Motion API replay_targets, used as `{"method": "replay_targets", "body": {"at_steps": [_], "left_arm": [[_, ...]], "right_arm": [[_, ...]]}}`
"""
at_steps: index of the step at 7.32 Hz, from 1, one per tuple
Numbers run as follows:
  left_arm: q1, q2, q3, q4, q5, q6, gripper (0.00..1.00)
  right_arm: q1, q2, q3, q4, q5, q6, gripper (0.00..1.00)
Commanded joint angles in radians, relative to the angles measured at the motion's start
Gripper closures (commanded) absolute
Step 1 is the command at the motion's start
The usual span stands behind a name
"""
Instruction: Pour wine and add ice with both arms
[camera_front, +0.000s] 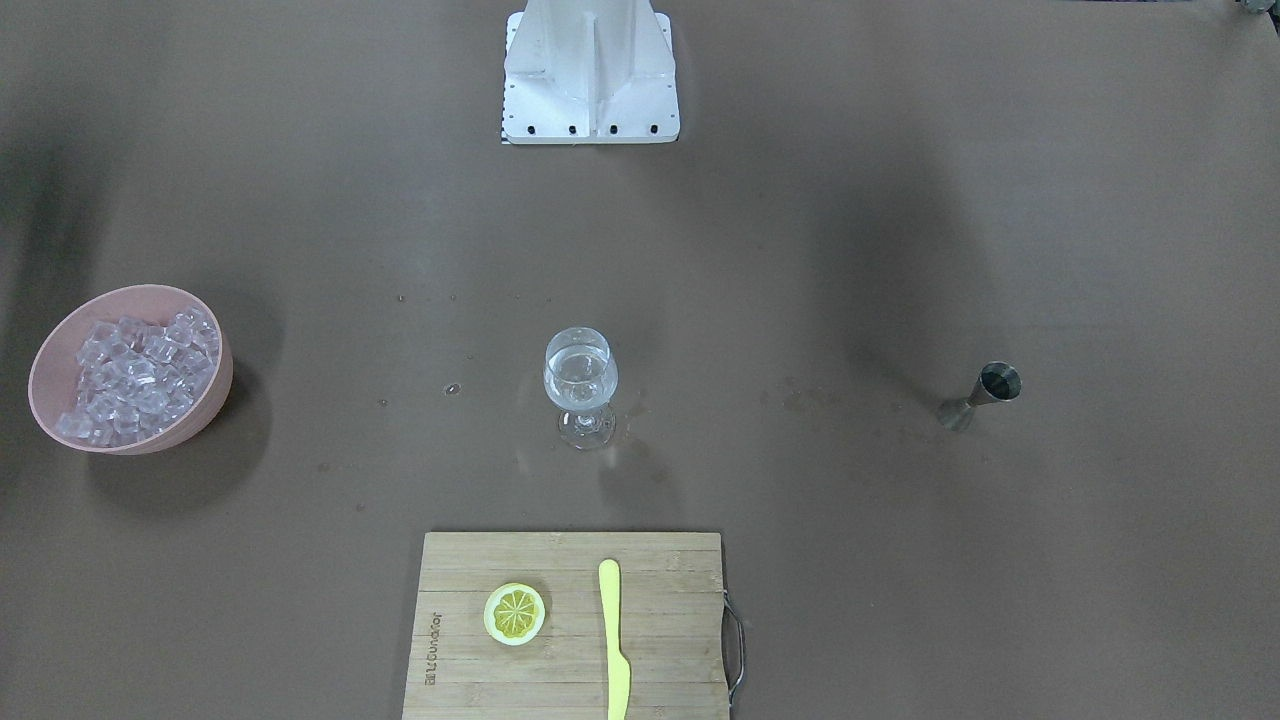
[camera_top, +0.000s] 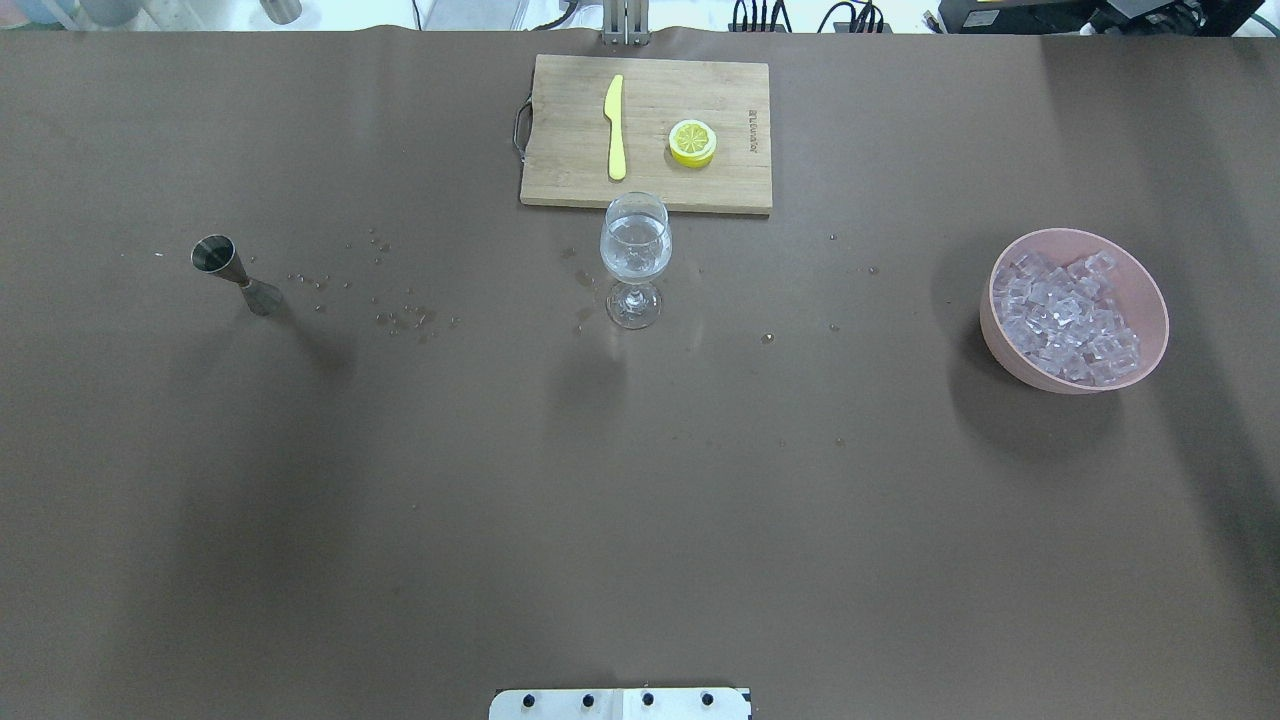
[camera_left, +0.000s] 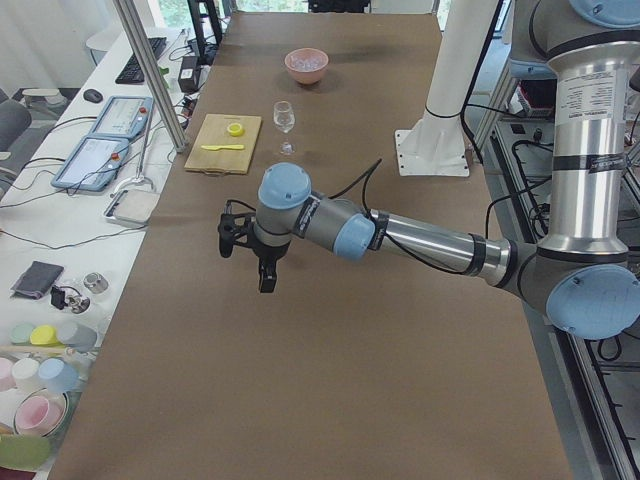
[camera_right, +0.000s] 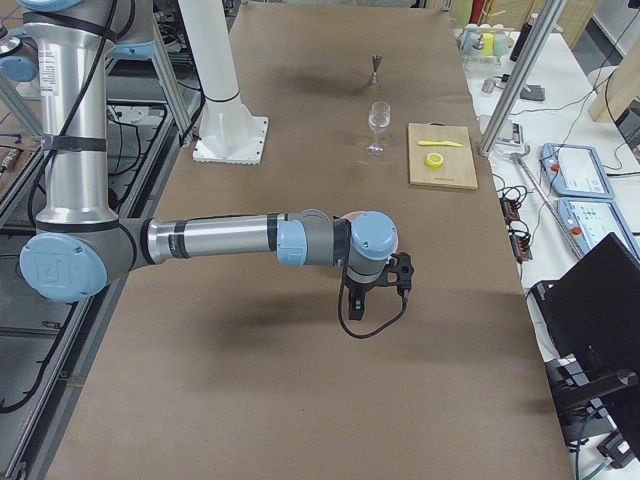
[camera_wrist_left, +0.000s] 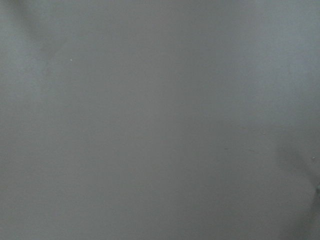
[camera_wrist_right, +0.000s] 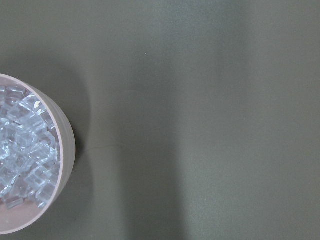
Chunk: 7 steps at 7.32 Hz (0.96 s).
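A stemmed glass (camera_front: 580, 385) stands upright mid-table, partly filled with clear wine (camera_top: 635, 252). The ice (camera_top: 1068, 316) fills a pink bowl (camera_front: 205, 405) on the robot's right; it also shows in the right wrist view (camera_wrist_right: 22, 160). A steel jigger (camera_top: 232, 272) stands upright on the robot's left. My left gripper (camera_left: 266, 278) hangs over bare table, far from the jigger and glass. My right gripper (camera_right: 358, 305) hangs above the table beside the bowl. Both are open. Neither visibly holds anything.
A wooden cutting board (camera_top: 560, 170) lies at the far edge behind the glass, with a yellow knife (camera_top: 615, 125) and a lemon slice (camera_top: 692, 142) on it. Small droplets (camera_top: 405, 318) dot the table between jigger and glass. The white post's base (camera_front: 590, 75) stands near the robot.
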Motion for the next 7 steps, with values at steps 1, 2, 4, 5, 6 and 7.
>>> {"method": "replay_targets", "body": {"at_steps": [1, 2, 4, 5, 6, 7], "left_arm": [[0.226, -0.003, -0.198, 0.000, 0.177, -0.390, 0.01], [0.344, -0.007, -0.242, 0.000, 0.299, -0.545, 0.01], [0.644, -0.055, -0.262, 0.009, 0.689, -0.750, 0.01], [0.764, -0.056, -0.244, 0.037, 0.857, -0.802, 0.01], [0.840, -0.070, -0.213, 0.040, 0.959, -0.861, 0.01], [0.909, -0.132, -0.149, 0.057, 1.083, -0.907, 0.01]], "right_arm": [[0.000, 0.001, 0.000, 0.005, 0.002, 0.009, 0.00], [0.000, 0.001, -0.002, 0.005, 0.008, 0.009, 0.00], [0.000, 0.001, -0.002, 0.005, 0.012, 0.007, 0.00], [0.000, 0.001, -0.002, 0.005, 0.013, 0.007, 0.00], [0.000, 0.001, -0.002, 0.005, 0.013, 0.007, 0.00], [0.000, 0.003, -0.002, 0.005, 0.012, 0.007, 0.00]]}}
